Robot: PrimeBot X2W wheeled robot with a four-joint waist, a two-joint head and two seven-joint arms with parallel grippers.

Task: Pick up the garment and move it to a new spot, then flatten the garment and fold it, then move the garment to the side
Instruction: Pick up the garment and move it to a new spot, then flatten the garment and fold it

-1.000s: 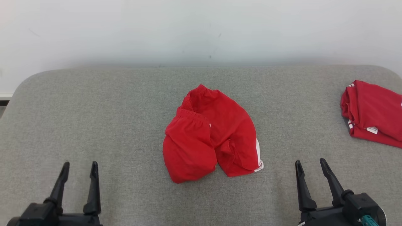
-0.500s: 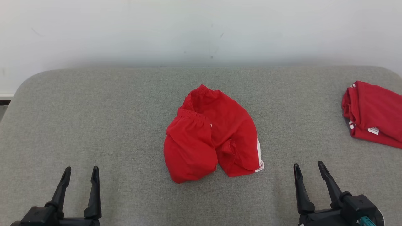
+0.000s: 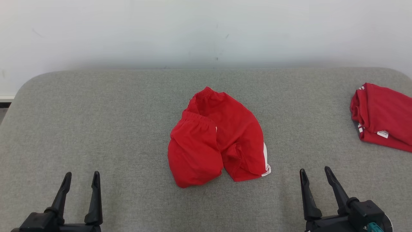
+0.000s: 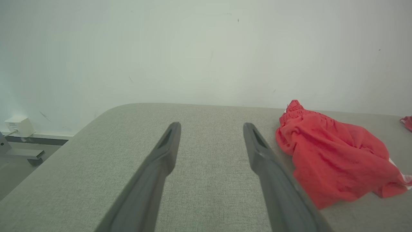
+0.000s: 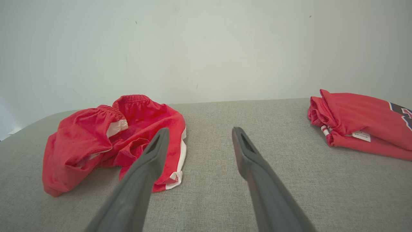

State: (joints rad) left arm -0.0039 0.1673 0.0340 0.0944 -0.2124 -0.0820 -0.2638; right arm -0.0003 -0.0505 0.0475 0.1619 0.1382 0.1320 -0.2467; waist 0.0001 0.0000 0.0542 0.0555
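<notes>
Red fabric, the garment [image 3: 219, 138], lies crumpled in a heap at the middle of the grey padded table [image 3: 96, 112]. Its elastic waistband points toward the far edge, and a white side stripe shows along its near right hem. Bare grey padding rings it on every side. A broad stretch runs left to the table's rounded far corner, and a narrower one runs right to a folded red cloth [image 3: 383, 117], which lies at the right border of the head view, well apart from the garment. A white wall [image 3: 206, 32] stands just behind the far edge.

At the near left, the left gripper [image 3: 82, 174] has its two dark fingers spread apart with nothing between them. The right gripper [image 3: 314, 169], at the near right, is likewise spread and empty. A gap of bare table separates each from the garment.
</notes>
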